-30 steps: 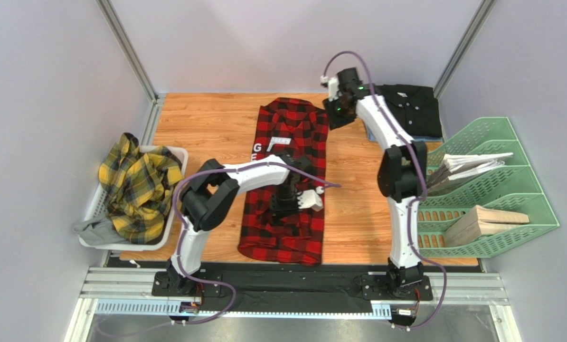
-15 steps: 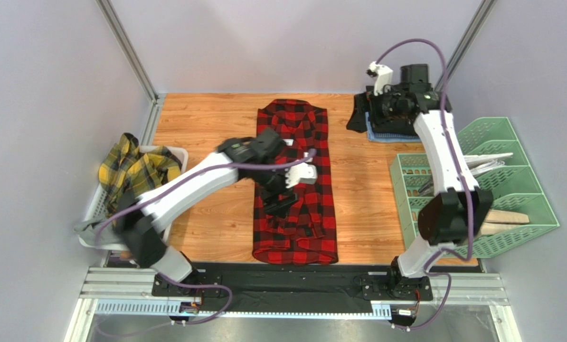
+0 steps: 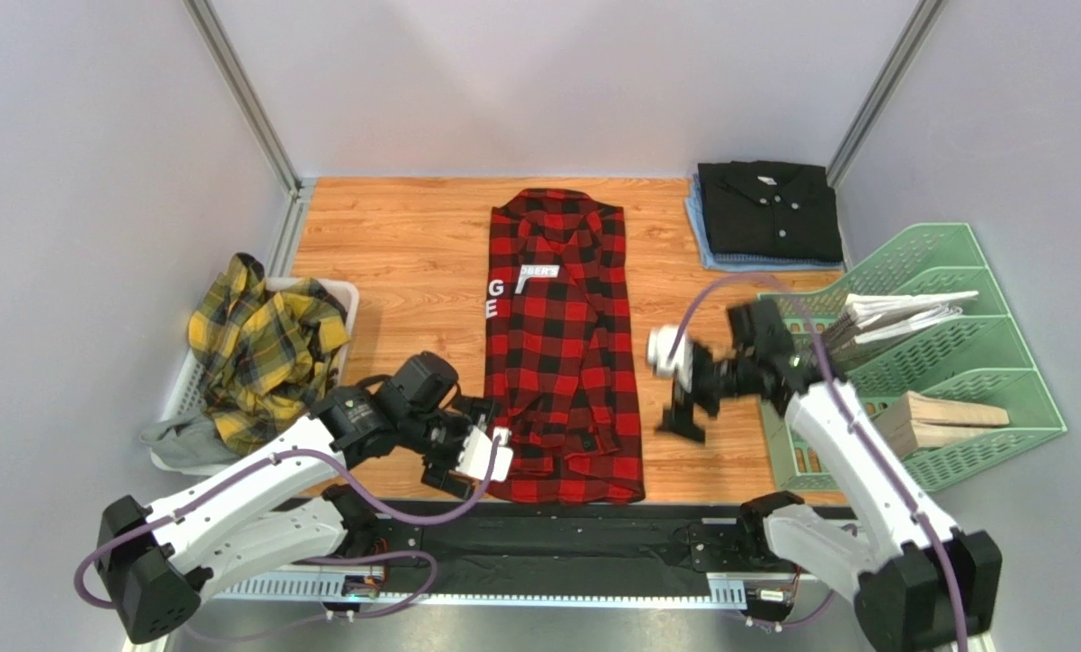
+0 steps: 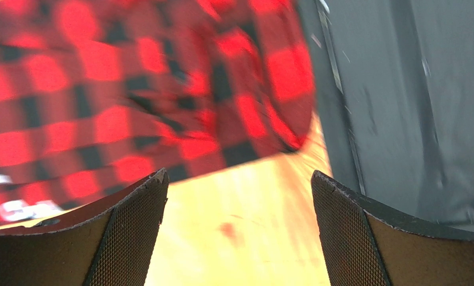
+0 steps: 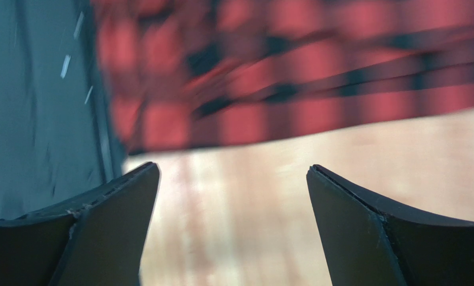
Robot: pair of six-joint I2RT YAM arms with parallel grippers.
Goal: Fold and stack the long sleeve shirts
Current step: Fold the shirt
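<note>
The red shirt [image 3: 560, 353] is lying folded into a long strip down the middle of the surface [image 3: 397, 245], its collar pointing at the far edge and its hem reaching almost to the near edge. White letters are showing on its left side. The black shirt [image 3: 766, 211] is lying folded in the far right corner. The yellow shirt [image 3: 263, 356] is sitting crumpled in a white basket [image 3: 348, 299] at the left edge, spilling over the rim.

The left arm [image 3: 254, 489] is reaching low along the near edge, and the left jaws are hovering just beside the near left corner of the red shirt. They are standing wide open and gripping nothing; the left wrist view is showing bare wood between them, with the red shirt [image 4: 132, 89] just beyond.

The right arm [image 3: 852, 455] is holding the right jaws just beside the red shirt's right side, toward the near edge. They are also gaping wide and empty, and the blurred red shirt [image 5: 293, 71] is lying past them.

A green rack [image 3: 941, 258] is standing at the right edge, carrying papers [image 3: 900, 313] and wooden blocks [image 3: 934, 421].
</note>
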